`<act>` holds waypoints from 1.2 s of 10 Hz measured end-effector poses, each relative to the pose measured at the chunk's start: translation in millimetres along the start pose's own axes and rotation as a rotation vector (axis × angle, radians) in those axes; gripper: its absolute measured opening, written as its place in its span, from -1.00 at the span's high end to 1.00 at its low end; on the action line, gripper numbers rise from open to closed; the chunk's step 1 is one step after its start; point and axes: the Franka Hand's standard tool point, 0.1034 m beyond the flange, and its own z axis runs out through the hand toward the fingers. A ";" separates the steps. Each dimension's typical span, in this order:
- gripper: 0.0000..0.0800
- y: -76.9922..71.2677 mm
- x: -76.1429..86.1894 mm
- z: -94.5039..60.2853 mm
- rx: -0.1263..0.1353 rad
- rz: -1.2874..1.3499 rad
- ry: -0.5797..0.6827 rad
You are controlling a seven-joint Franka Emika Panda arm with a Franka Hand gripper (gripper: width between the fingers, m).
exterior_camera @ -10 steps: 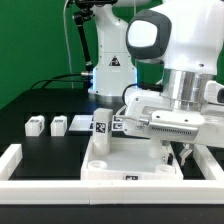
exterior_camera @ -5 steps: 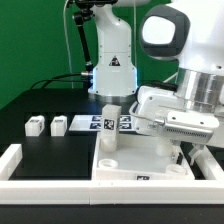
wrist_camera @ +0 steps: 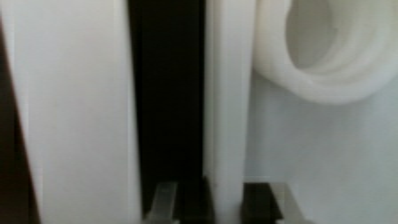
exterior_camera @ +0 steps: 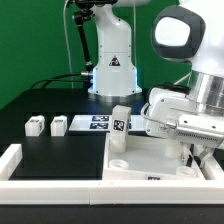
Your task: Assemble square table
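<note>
We find the square tabletop (exterior_camera: 145,152) flat beside the front border wall (exterior_camera: 50,196), likely braced there. One corner socket (exterior_camera: 118,159) holds an upright leg (exterior_camera: 119,125); another socket (wrist_camera: 338,50) stands empty. The gripper (exterior_camera: 192,153) has its fingers (wrist_camera: 166,203) clamped on a thin tabletop rib (wrist_camera: 221,110), presumably to shift the slab. Two loose legs (exterior_camera: 34,126) lie near the marker board (exterior_camera: 95,122).

Tabletop slab (exterior_camera: 150,152) ends short of the exterior view's right edge, partly hidden behind the gripper (exterior_camera: 193,156); close up, its round socket (wrist_camera: 338,55) is blurred and cropped.
</note>
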 end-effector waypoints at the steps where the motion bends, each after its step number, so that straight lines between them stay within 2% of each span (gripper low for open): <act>1: 0.84 0.0 0.0 0.1 0.000 0.001 0.000; 4: 0.84 -1.9 0.0 0.7 0.000 0.003 0.001; 5: 0.84 -7.2 -0.3 1.6 0.009 0.007 0.004; 7: -0.04 -19.2 -2.5 1.7 0.026 0.018 0.006; 8: -0.37 -26.6 -3.6 1.8 0.041 0.022 0.006; 9: -0.37 -30.1 -4.4 2.3 0.045 0.025 0.006; 10: -0.58 -31.7 -4.6 2.7 0.046 0.027 0.006; 12: -0.62 -32.8 -4.6 3.3 0.046 0.029 0.007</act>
